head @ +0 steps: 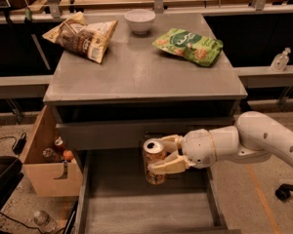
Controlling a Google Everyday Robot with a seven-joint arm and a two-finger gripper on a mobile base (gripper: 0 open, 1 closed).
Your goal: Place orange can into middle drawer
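We see the orange can upright, pinched from its right between the two fingers of the gripper, over the back of the open middle drawer. A white bowl stands on the cabinet top.

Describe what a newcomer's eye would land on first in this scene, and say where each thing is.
The white arm reaching in from the right stands out: its pincer is shut on the orange can, held over the back of the open middle drawer. On the grey cabinet top lie a green snack bag at right, a brown chip bag at left, and a white bowl at the back.
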